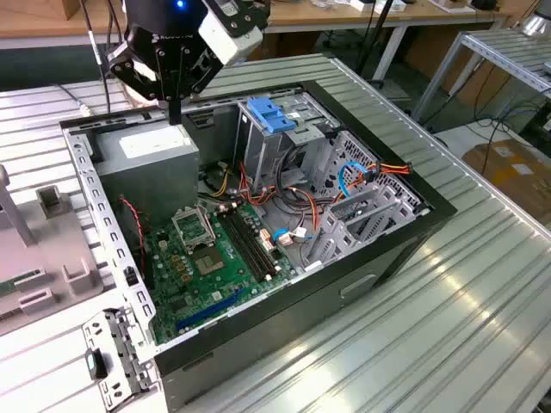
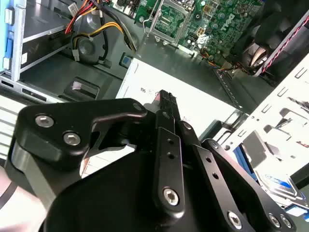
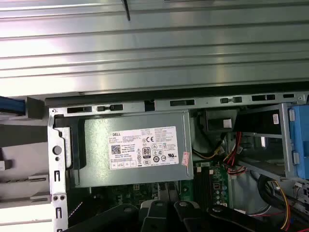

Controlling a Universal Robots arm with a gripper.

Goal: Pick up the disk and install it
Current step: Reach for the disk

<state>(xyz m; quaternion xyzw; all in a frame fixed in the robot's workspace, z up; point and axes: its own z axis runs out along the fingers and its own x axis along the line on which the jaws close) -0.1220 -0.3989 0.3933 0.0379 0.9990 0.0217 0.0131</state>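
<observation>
My gripper hangs over the back left corner of the open computer case. It is just above the grey power supply, and its fingers are shut together with nothing between them. In the second wrist view the fingertips point at the power supply's white sticker. The disk peeks in beyond the case's white perforated wall. Part of a white label with a blue band shows on it, and most of it is clear of my gripper's black links. The gripper is apart from the disk.
Inside the case lie a green motherboard, bundles of coloured cables and a light-blue bracket on the drive cage. A grey fixture stands on the ribbed metal table at the exterior view's left.
</observation>
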